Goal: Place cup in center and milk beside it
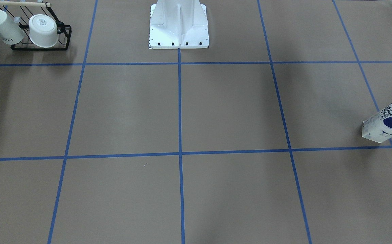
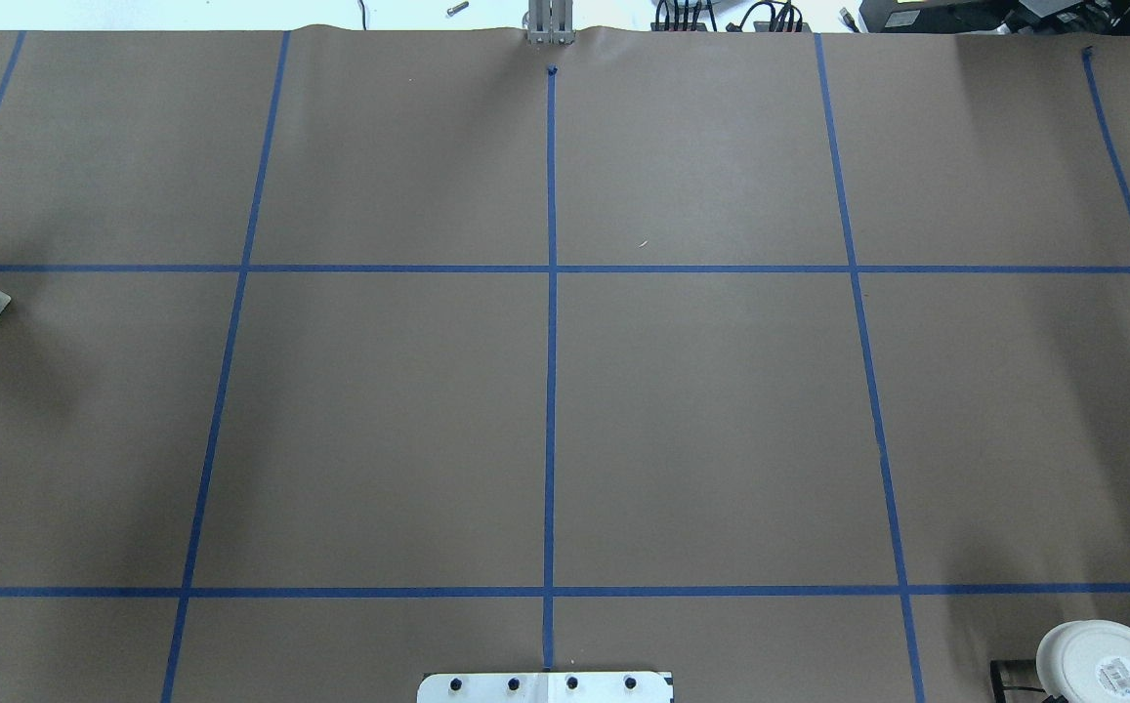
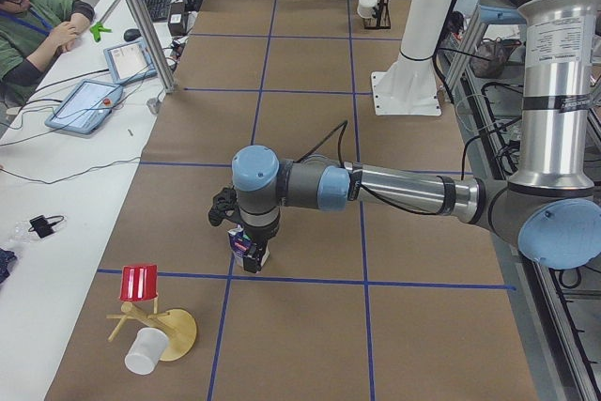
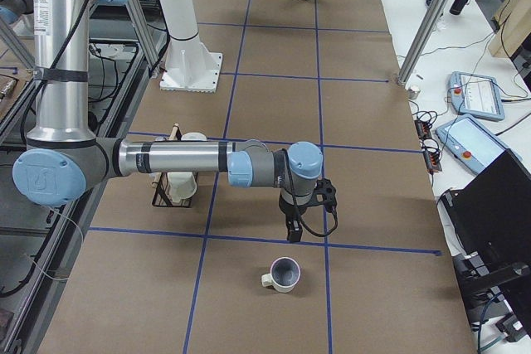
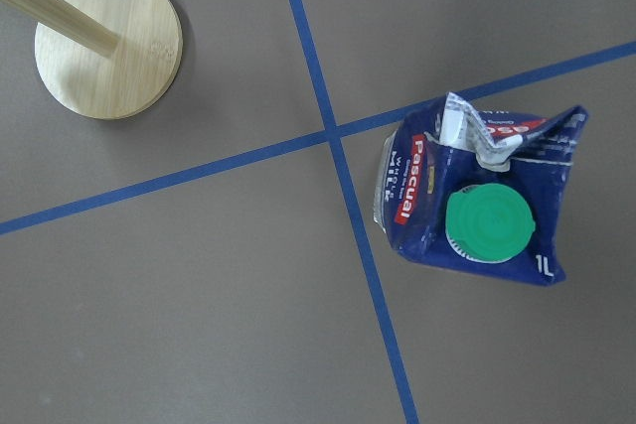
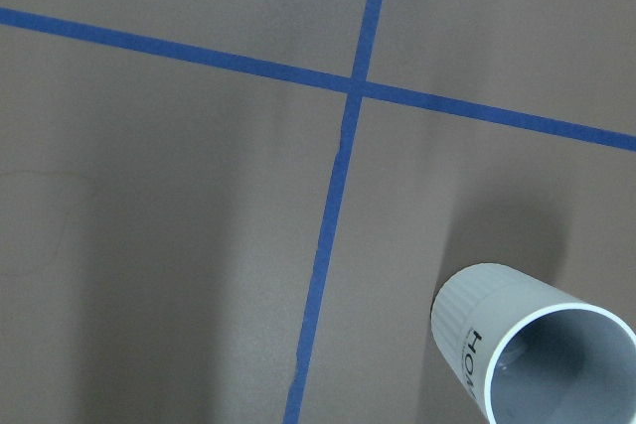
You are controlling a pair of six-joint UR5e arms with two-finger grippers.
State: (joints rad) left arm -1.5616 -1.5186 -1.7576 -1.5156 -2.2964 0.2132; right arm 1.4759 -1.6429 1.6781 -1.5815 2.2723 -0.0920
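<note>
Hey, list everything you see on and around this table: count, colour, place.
milk carton: 1, navy and white, green cap, table left end.
mug: 1, white, dark inside, right end.
wire rack: 1, black, right end, holding 2 white cups.
wooden stand: 1, tan, left end, holding red cup and white cup.
tablets: 2, grey, side bench.
operator: 1, green top, side bench.
pedestal: 1, white, robot's side, middle.
arms: 2, silver-blue; left claw by carton, right claw by mug.
</note>
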